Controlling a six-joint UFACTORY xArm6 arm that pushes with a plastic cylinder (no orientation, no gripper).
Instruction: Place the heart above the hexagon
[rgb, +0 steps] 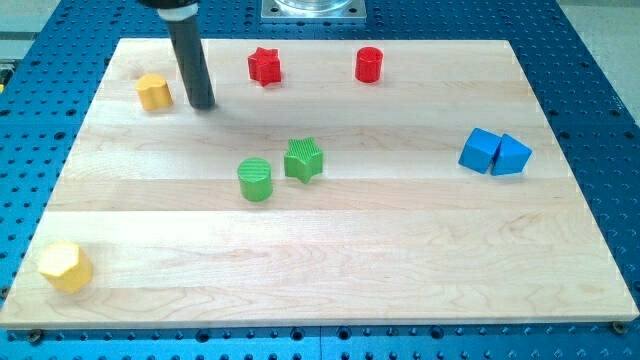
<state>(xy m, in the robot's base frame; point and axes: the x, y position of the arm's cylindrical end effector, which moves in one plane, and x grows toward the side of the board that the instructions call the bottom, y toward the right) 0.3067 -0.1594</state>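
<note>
Our yellow heart (154, 92) is a small lobed block near the top left corner of the desk (400, 250), close to its left edge. The yellow hexagon (66, 267) sits at the bottom left corner, well apart, with bare wood between them. Our claw is just a rod with nothing to open or shut; my tip (202, 104) rests just right of the heart. Two green blocks (280, 170) lie mid-desk.

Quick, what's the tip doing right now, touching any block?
My tip: holding nothing, just right of the yellow heart, a small gap between; yellow hexagon far below.
</note>
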